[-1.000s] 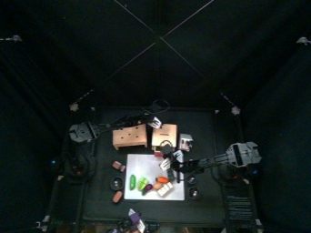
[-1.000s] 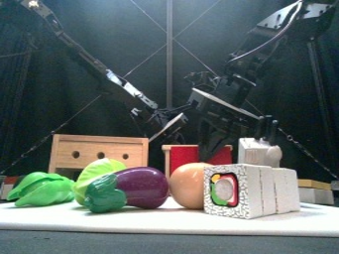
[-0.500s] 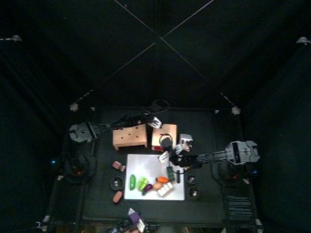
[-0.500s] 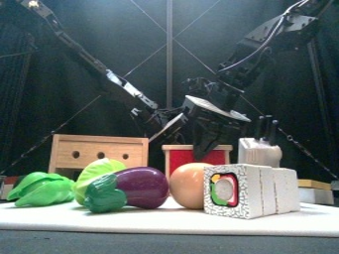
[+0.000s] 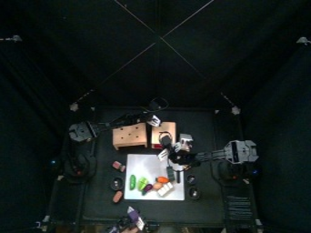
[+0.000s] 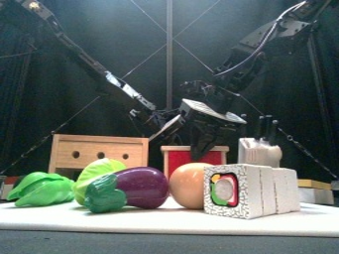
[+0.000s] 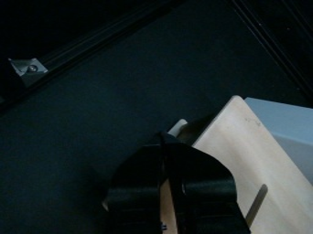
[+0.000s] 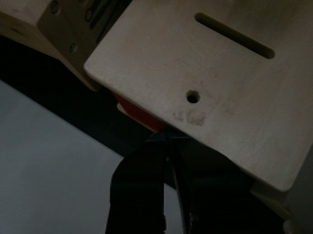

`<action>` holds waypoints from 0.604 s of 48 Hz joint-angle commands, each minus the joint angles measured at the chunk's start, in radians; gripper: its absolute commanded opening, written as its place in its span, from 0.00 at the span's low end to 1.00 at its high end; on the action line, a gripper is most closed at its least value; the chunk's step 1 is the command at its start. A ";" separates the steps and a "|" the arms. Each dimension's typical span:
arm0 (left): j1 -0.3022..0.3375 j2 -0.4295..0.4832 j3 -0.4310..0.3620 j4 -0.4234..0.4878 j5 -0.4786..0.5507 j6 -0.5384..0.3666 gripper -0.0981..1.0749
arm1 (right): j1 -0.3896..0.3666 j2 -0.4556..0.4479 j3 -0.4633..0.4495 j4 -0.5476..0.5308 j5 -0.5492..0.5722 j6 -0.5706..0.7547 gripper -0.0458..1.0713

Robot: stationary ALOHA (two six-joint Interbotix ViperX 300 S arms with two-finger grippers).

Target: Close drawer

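A wooden drawer box [image 6: 98, 154] [image 5: 129, 136] stands behind the toy foods. Its red drawer [image 6: 181, 159] [image 5: 165, 139] faces the front. My right gripper [image 6: 205, 147] [image 5: 181, 150] hangs just in front of the drawer. In the right wrist view its jaws stand close together with nothing between them [image 8: 156, 157], pointing at the red drawer [image 8: 132, 113] under the wooden panel [image 8: 208, 64]. My left gripper [image 7: 167, 154] [image 5: 152, 122] is at the box's back edge, closed over the rim of the wooden box [image 7: 239, 151].
A white mat [image 5: 144, 162] at the table's front carries a green lettuce [image 6: 43, 189], a purple eggplant [image 6: 135, 187], an orange ball [image 6: 192, 184] and a sushi roll [image 6: 252, 190]. A white block holding dark handles [image 6: 261, 151] stands right of the drawer.
My right gripper has moved farther back, closer to the red drawer. The left arm and the box have stayed still.
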 commanded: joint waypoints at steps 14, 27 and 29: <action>0.002 -0.034 -0.023 0.083 -0.097 0.000 0.42 | 0.011 -0.034 -0.055 -0.005 -0.009 0.000 0.41; 0.002 -0.060 -0.014 0.101 -0.219 0.000 0.42 | 0.063 -0.052 -0.083 -0.023 -0.005 0.000 0.41; 0.002 -0.069 -0.009 0.101 -0.227 0.002 0.42 | 0.071 -0.055 -0.083 -0.020 -0.003 0.000 0.41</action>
